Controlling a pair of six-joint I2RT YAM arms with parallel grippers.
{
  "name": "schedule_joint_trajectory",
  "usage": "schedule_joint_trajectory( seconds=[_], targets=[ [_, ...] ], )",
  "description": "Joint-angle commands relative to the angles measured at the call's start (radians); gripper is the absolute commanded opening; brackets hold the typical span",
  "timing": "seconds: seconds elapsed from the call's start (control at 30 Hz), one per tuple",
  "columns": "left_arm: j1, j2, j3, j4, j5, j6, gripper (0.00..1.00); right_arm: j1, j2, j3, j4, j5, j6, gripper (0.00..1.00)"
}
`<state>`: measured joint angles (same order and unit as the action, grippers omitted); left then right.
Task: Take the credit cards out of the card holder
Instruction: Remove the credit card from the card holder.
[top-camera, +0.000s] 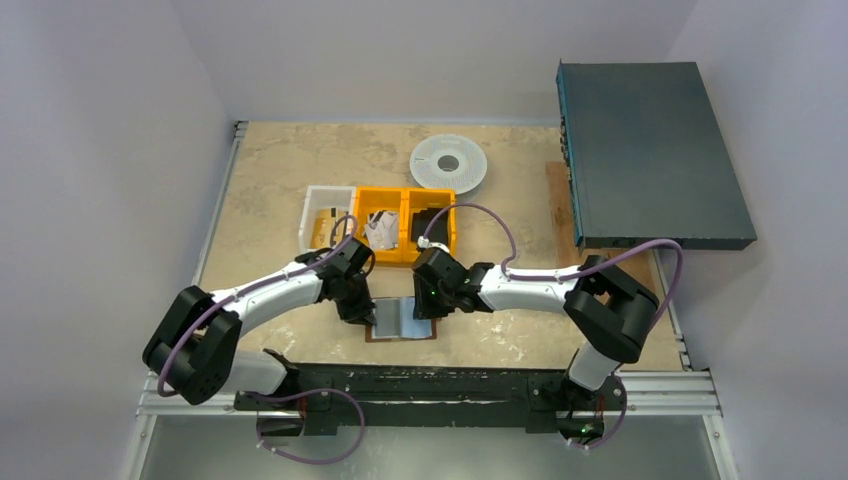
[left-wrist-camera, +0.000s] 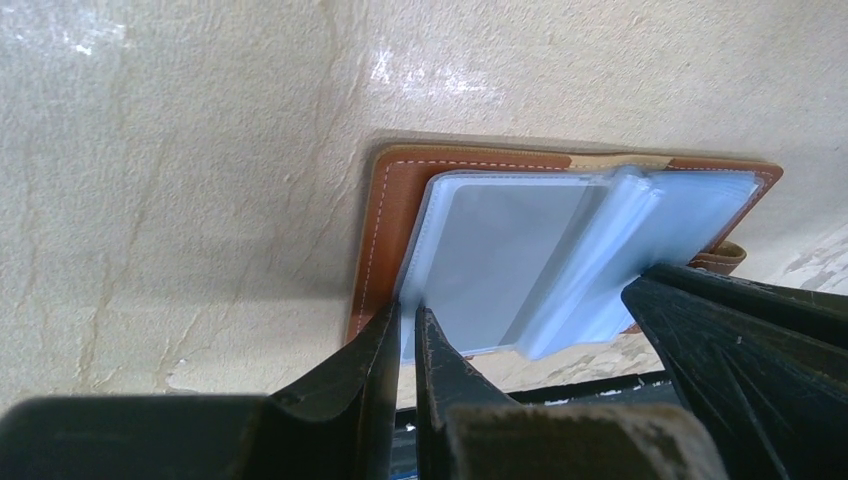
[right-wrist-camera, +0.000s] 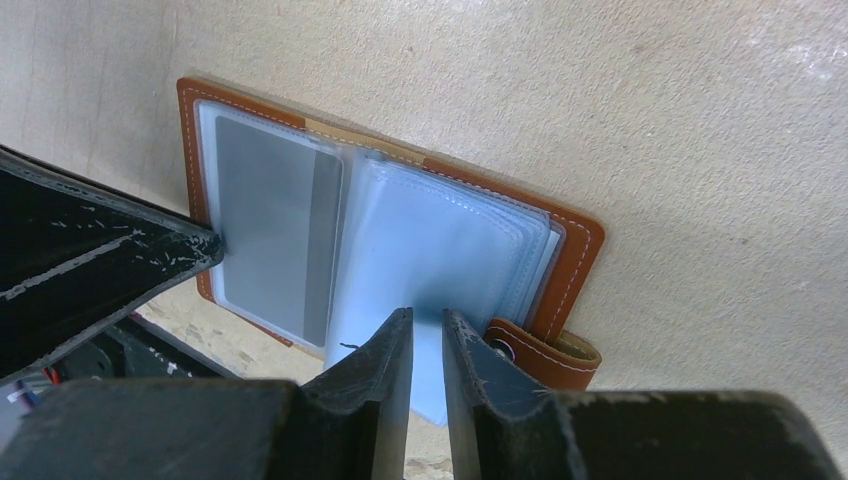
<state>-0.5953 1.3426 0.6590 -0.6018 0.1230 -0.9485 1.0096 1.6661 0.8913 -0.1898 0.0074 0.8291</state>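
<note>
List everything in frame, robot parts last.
holder: 1, brown, blue sleeves, open, near edge
cards: count unclear, whitish, left orange bin
orange bins: 2, side by side, mid-table
black item: 1, right orange bin
clear bin: 1, left of orange bins
spool: 1, white, behind bins
box: 1, dark teal, far right
table: 1, beige
left arm: 1, white and black, jaws pinching a sleeve, holder's left side
right arm: 1, same, jaws pinching a right-side sleeve

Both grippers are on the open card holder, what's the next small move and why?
Probably ease the left gripper outward, away from the spine, while the right gripper holds. A grey card sits in the left sleeve of the card holder; the left jaws look nearly shut at that sleeve's outer edge, the right jaws on the right-hand sleeves. Whether the card is pinched is unclear.
</note>
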Motion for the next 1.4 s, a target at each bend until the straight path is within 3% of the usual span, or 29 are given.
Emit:
schedule_joint_trajectory(
  seconds=[0.0, 0.33, 0.93, 1.37],
  targets=[
    [0.006, 0.018, 0.004, 0.051, 0.034, 0.019, 0.1, 0.001, 0.013, -0.028, -0.029, 0.007, -0.006, 0.18],
    [0.005, 0.039, 0.005, 0.005, -0.015, 0.027, 0.14, 0.001, 0.015, -0.038, -0.025, 0.002, -0.01, 0.17],
    [-0.041, 0.071, 0.001, 0.204, 0.145, -0.043, 0.17, 0.001, 0.039, -0.04, -0.011, -0.003, -0.015, 0.17],
    [-0.042, -0.02, 0.017, 0.231, 0.179, -0.074, 0.08, 0.001, 0.053, -0.049, 0.003, -0.004, -0.022, 0.17]
  ],
)
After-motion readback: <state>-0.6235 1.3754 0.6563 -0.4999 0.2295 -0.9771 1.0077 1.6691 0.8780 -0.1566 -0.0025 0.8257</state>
